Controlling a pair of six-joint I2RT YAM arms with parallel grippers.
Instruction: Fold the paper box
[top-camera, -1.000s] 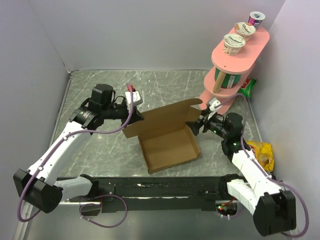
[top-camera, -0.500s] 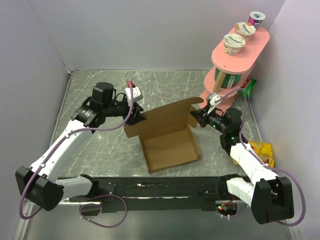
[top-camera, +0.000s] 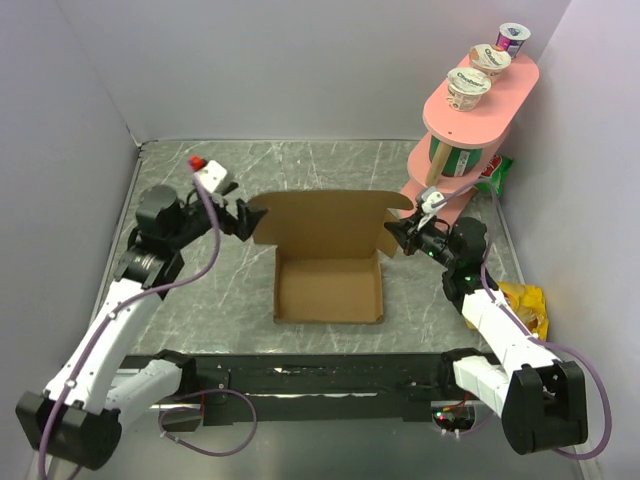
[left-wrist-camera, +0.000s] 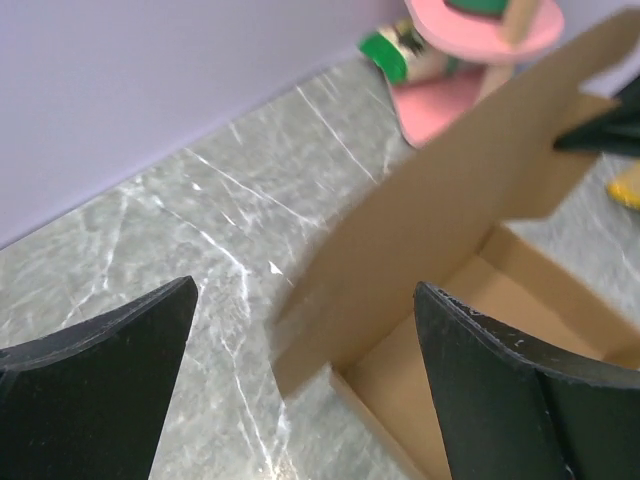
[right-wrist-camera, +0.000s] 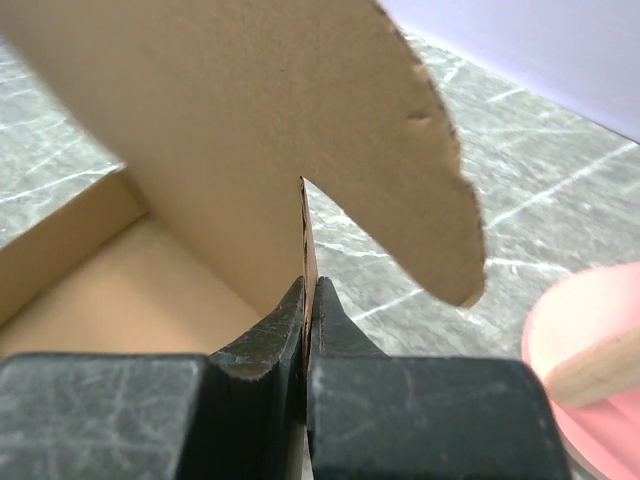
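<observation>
The paper box (top-camera: 328, 292) is a shallow brown cardboard tray in mid-table, its lid (top-camera: 320, 222) standing upright along the far side. My right gripper (top-camera: 392, 238) is shut on the thin cardboard edge at the box's right rear corner; in the right wrist view the fingertips (right-wrist-camera: 290, 318) pinch that edge below the lid's rounded tab (right-wrist-camera: 400, 170). My left gripper (top-camera: 243, 220) is open just left of the lid's left end, apart from it. In the left wrist view the lid's corner (left-wrist-camera: 330, 310) shows between the wide-spread fingers (left-wrist-camera: 110, 360).
A pink three-tier stand (top-camera: 470, 120) with yogurt cups (top-camera: 468, 88) rises at the back right, a green packet (top-camera: 495, 172) behind its foot. A yellow bag (top-camera: 527, 308) lies beside the right arm. Grey walls enclose the marble table (top-camera: 200, 300) on three sides.
The left gripper opened, let go of the lid's left corner and drew back to the left. The right gripper shut on the box's right rear edge. The box turned square to the table.
</observation>
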